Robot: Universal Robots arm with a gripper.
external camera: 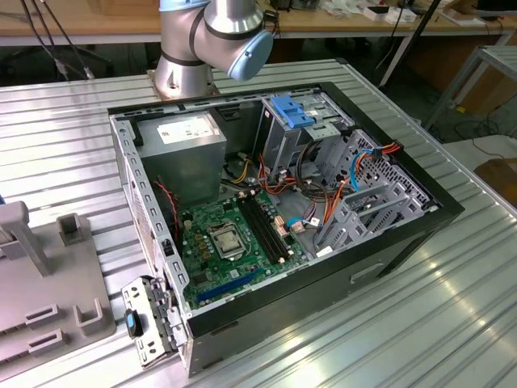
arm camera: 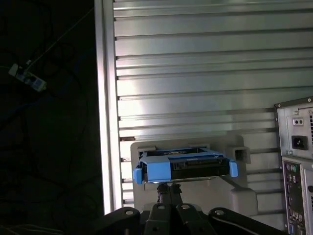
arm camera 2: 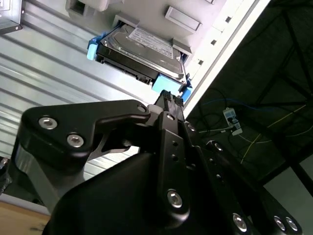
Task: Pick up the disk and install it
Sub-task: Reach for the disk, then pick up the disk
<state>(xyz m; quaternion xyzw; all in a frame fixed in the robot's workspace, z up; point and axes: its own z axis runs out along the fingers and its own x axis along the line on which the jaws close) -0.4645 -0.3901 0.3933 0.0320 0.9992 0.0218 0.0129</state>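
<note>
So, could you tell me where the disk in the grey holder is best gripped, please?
Take the disk by its blue caddy end, which juts free of the grey holder, coming straight in from where the gripper sits; the holder seems to grip only the disk's lower edge.

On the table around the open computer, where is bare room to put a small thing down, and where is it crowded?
Bare ribbed table lies at the exterior view's right of the computer case, and between the case, the grey holder and the robot base. Crowded: the cables inside.
</note>
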